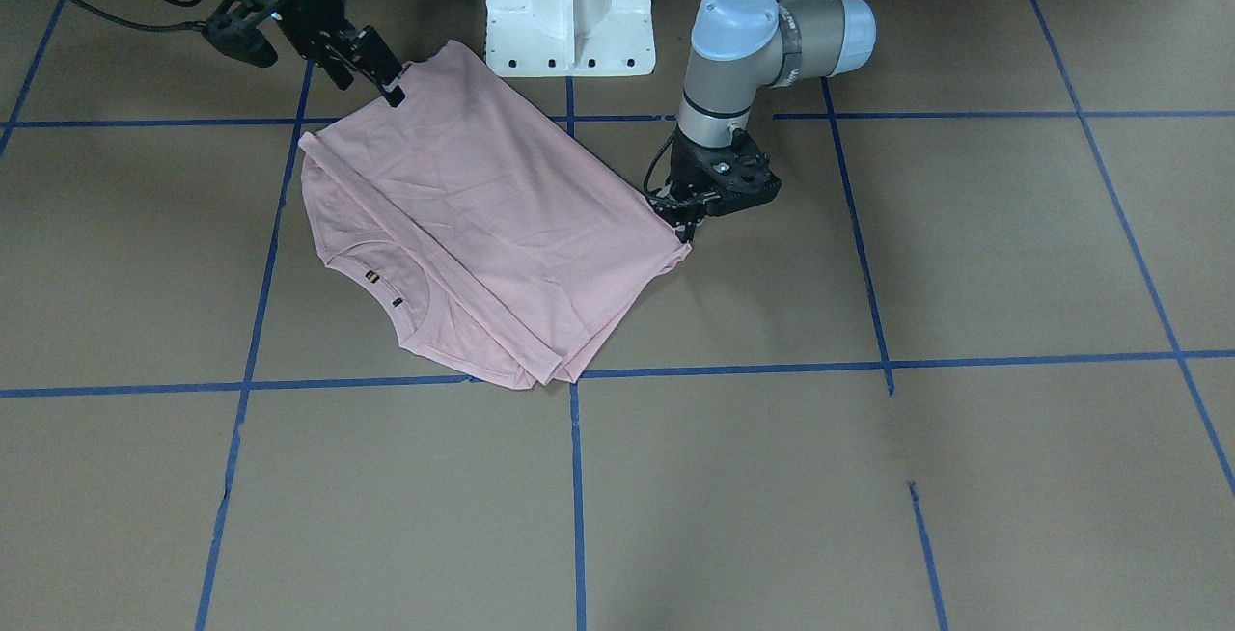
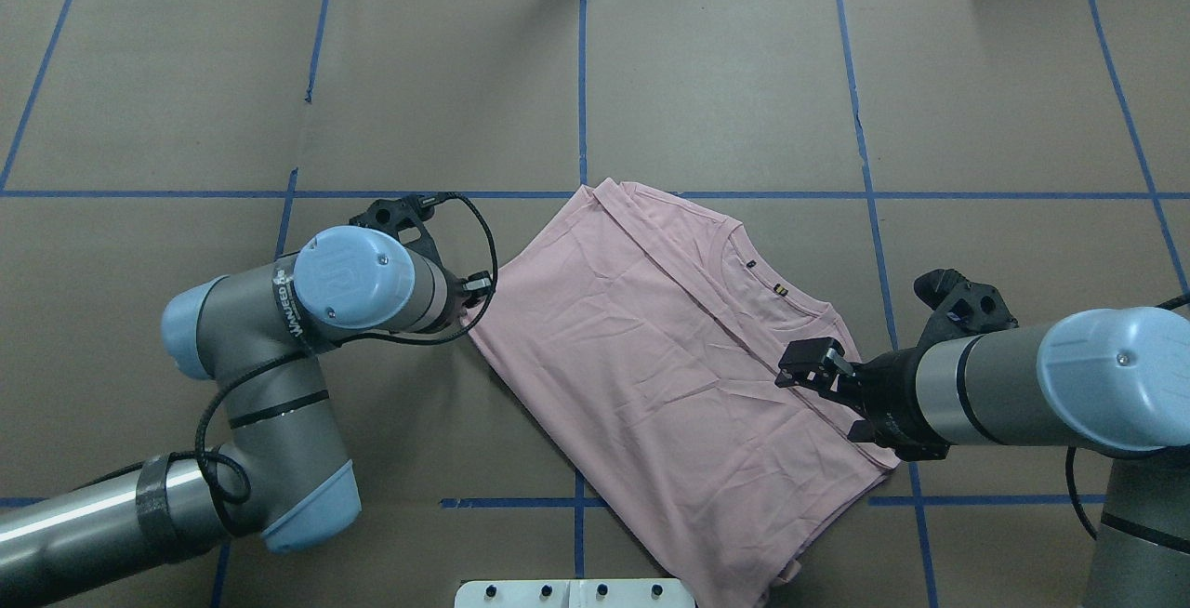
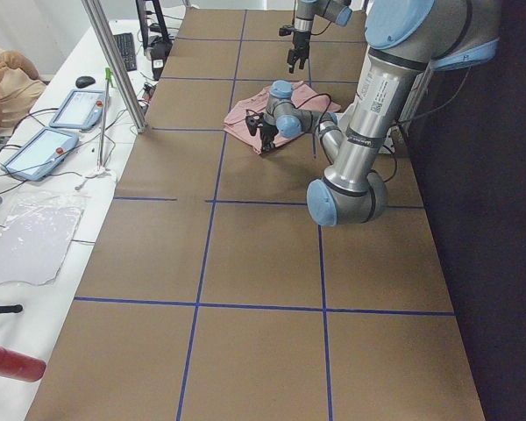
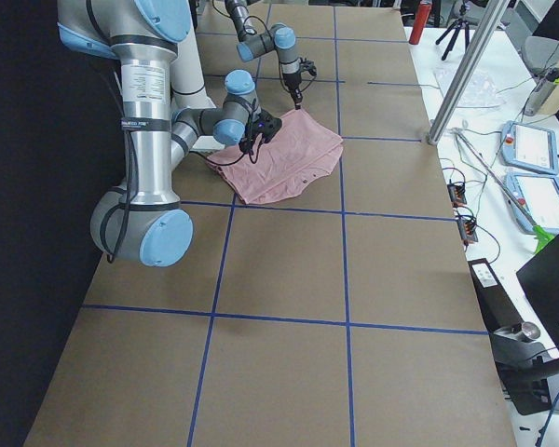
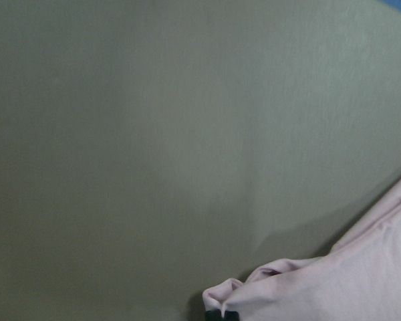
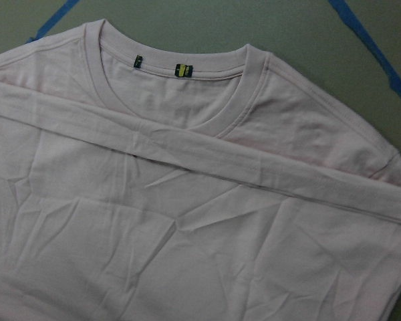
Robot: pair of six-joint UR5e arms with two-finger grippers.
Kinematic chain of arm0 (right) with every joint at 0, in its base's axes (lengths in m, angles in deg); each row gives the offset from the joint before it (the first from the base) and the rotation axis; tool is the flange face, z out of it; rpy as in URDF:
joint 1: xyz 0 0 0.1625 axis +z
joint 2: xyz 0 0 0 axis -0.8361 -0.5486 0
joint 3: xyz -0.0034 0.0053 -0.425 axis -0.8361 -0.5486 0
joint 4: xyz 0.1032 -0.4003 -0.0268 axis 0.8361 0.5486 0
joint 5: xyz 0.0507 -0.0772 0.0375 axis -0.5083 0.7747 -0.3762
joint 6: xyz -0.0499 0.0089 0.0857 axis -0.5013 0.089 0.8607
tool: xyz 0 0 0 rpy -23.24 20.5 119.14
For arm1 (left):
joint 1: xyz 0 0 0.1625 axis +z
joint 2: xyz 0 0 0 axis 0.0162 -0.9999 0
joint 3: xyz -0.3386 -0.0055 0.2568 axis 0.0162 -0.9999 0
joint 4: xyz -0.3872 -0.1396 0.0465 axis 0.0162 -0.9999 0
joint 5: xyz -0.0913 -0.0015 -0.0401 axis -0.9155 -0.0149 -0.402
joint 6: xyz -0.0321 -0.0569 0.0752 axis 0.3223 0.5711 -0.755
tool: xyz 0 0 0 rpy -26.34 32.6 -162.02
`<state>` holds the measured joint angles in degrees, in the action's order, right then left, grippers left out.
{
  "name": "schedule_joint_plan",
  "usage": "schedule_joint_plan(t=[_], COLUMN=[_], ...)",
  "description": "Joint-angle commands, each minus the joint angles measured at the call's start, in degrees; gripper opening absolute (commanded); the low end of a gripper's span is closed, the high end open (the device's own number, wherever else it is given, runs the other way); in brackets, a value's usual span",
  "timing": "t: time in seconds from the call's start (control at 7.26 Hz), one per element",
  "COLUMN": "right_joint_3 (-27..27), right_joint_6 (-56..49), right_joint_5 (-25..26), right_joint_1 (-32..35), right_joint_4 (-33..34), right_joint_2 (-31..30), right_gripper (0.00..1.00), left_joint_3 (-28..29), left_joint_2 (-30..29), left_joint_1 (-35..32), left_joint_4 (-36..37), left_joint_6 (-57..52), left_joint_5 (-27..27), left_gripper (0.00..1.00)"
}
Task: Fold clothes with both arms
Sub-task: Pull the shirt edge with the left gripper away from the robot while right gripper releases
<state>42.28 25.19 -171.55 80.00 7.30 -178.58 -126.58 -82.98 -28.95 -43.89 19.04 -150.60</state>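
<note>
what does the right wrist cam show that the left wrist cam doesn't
Only the right wrist view shows the ribbed neck with two small tags inside it, and a folded edge crossing the T-shirt just below the neck. Only the left wrist view shows a bunched corner of the shirt at the bottom of the frame, with mostly bare table above it. Both show pale pink fabric, brown table surface and a bit of blue tape.

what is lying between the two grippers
Only the pink shirt. It spans the stretch from the left gripper at one corner to the right gripper over the opposite side. The overhead view shows this best.
</note>
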Motion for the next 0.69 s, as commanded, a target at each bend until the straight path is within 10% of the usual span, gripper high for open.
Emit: schedule_joint_plan(t=[0.0,0.55], right_joint_3=[-0.1,-0.88], right_joint_6=[-0.02,0.07], right_joint_5=[0.01,0.1], right_joint_1=[-0.07,-0.07], right_joint_4=[0.0,0.0], right_joint_2=[0.04,2.84], right_gripper=[1.0,1.0], left_joint_3=[16.22,44.39], left_joint_2=[-9.43,-23.46], left_joint_1=[-7.27,-16.0], left_joint_4=[-5.05,-23.3], left_joint_6=[-6.68,-7.49], left_joint_5=[4.17,4.26], left_gripper=[0.0,0.0])
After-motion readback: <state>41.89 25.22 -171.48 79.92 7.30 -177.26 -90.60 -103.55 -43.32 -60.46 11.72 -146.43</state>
